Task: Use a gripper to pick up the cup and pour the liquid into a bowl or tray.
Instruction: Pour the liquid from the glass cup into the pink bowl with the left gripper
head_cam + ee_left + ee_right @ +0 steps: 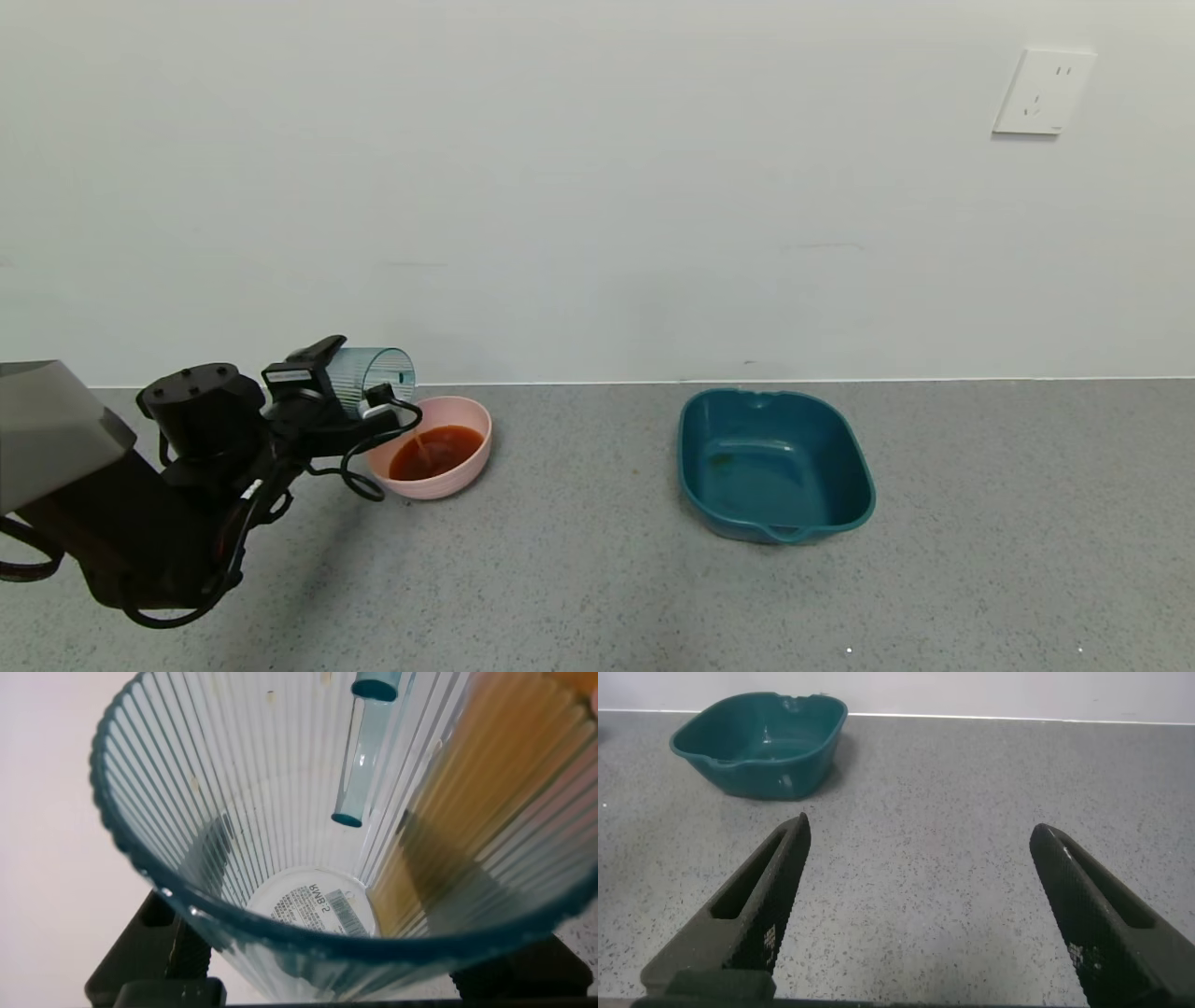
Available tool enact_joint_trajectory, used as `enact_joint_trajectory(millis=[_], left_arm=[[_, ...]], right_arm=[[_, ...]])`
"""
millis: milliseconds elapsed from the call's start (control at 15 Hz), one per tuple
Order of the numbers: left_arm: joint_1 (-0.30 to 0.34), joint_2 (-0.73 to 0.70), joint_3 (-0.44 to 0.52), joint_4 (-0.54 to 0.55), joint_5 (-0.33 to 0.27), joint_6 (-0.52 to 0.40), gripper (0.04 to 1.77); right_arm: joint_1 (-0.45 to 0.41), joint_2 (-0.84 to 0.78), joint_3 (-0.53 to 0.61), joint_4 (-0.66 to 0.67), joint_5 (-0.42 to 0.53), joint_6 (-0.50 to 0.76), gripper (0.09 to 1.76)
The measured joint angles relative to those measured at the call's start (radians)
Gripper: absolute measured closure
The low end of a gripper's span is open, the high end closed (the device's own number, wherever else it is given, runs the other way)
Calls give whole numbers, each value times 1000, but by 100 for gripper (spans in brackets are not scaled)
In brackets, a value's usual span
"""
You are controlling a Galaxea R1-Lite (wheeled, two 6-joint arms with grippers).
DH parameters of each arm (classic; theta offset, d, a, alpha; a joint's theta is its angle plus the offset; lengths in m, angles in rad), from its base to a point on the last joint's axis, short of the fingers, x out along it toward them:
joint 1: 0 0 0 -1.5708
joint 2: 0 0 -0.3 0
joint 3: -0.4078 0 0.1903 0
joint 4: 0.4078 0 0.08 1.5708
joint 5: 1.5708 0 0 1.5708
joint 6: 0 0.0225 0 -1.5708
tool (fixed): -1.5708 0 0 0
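Over the bowl point(467, 415), left pincer point(350, 392) half-hides tipped cup point(378, 371).

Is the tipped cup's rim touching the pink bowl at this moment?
Cannot tell. In the head view the cup, held by the left gripper, hangs tipped above the bowl; gripper and cable hide its lower edge.

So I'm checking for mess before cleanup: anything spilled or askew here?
No spill shows. The left gripper holds the cup tipped on its side over the pink bowl, and the orange-red liquid sits inside it. The teal basin stands upright.
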Motion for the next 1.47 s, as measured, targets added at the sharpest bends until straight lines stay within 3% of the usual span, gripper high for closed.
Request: enact_joint_trajectory(millis=[800,1467], left_arm=[[-49,-20,49,-9,24,110,47],[-51,-24,46,-10,34,173,47]], right_arm=[[0,0,0,0,0,0,14],[0,0,0,0,0,0,14]])
